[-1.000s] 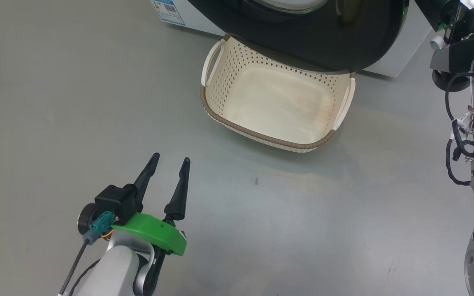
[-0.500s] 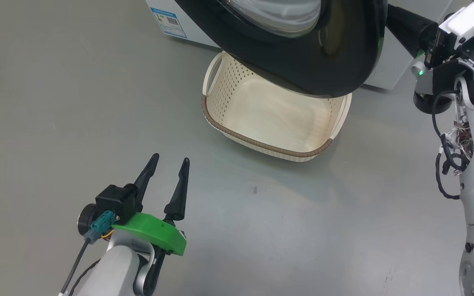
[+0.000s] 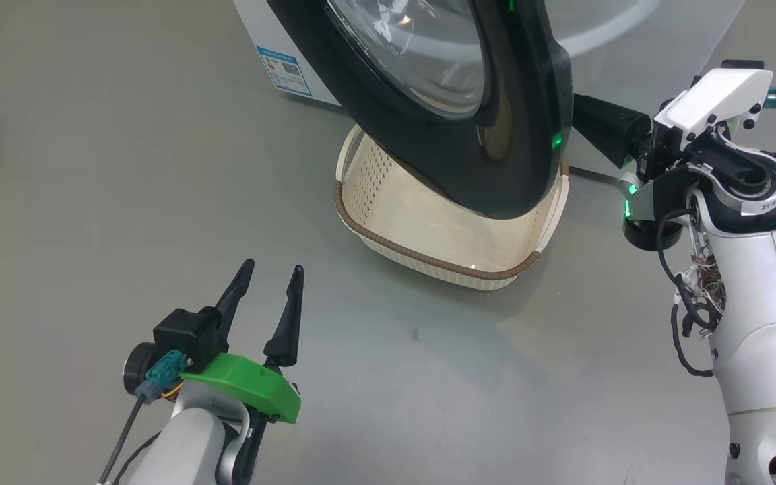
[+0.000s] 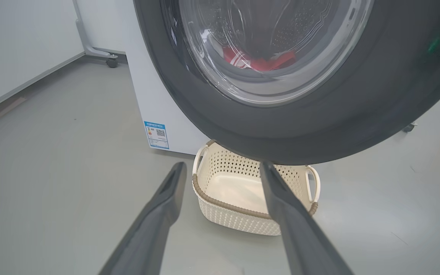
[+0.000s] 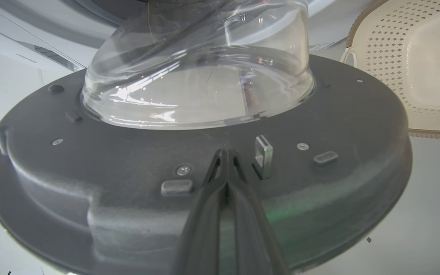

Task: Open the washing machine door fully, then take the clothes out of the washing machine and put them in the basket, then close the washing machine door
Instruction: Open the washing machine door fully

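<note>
The right arm reaches forward, its right gripper (image 5: 225,154) pinched shut on nothing, tips at the inner face of the washing machine door (image 3: 496,168), just beside a metal latch hook (image 5: 264,156). From the head camera, the door's edge hides those fingertips. The left gripper (image 3: 273,266) hovers low, fingers spread wide and empty. Ahead of it sits the basket (image 3: 428,259), its far half covered by the door. Beyond, red clothes (image 4: 258,61) show blurred through the door, inside the washing machine (image 4: 143,95).
</note>
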